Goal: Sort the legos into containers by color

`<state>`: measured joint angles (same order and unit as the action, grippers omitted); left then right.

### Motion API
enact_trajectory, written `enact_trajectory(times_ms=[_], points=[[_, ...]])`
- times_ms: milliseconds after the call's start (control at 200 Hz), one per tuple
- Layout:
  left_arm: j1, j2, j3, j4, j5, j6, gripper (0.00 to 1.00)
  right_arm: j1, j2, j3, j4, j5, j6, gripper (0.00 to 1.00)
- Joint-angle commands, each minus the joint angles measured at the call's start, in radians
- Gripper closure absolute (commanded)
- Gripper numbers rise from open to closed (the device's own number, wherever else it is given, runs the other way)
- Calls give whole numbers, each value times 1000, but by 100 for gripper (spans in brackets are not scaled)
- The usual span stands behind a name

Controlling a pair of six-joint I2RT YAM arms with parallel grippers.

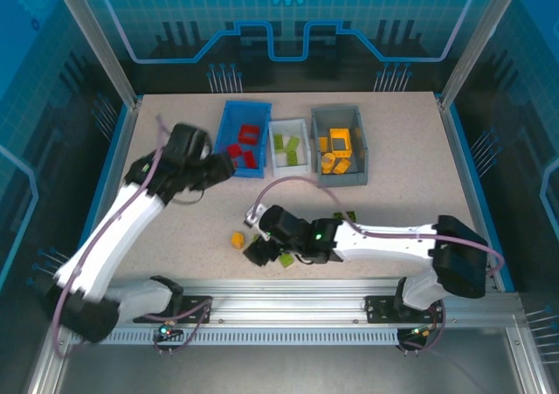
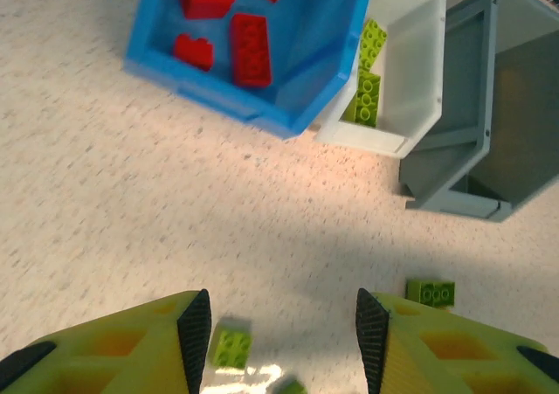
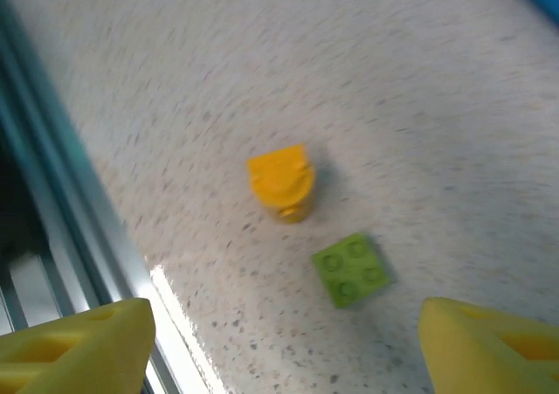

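Top: mid-sort, reds in the blue bin (image 1: pixel 247 105); right tool (image 1: pixel 262 252) hangs low over strays on the desk (image 1: pixel 419 176), beside a yellow lego (image 1: pixel 237 239). Left wrist: left tool (image 2: pixel 282 328) part open and empty, short of the bins. Right wrist adds a green lego (image 3: pixel 351 269) just beside the yellow; this tool is wide and also empty, so the next move is probably to centre on one and close.

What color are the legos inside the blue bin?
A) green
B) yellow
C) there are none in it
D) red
D. The blue bin holds red legos. The green legos are in the white bin, and the yellow-orange legos are in the grey bin.
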<state>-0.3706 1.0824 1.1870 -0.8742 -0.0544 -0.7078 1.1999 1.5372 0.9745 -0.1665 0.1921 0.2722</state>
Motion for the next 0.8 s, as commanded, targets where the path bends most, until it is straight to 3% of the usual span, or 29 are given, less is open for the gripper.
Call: enact_trajectory(times_ms=[0, 185, 420, 595, 795], points=[[-1, -217, -153, -67, 44, -76, 49, -14, 104, 81, 2, -153, -199, 18], [0, -529, -310, -192, 139, -157, 48, -40, 323, 252, -87, -186, -282, 17], [-1, -650, -294, -304, 128, -163, 49, -88, 463, 371, -130, -201, -281, 19], [0, -638, -296, -272, 136, -167, 49, -89, 517, 422, -142, -221, -270, 32], [-1, -630, -303, -254, 146, -162, 49, -91, 521, 421, -138, -203, -244, 55]])
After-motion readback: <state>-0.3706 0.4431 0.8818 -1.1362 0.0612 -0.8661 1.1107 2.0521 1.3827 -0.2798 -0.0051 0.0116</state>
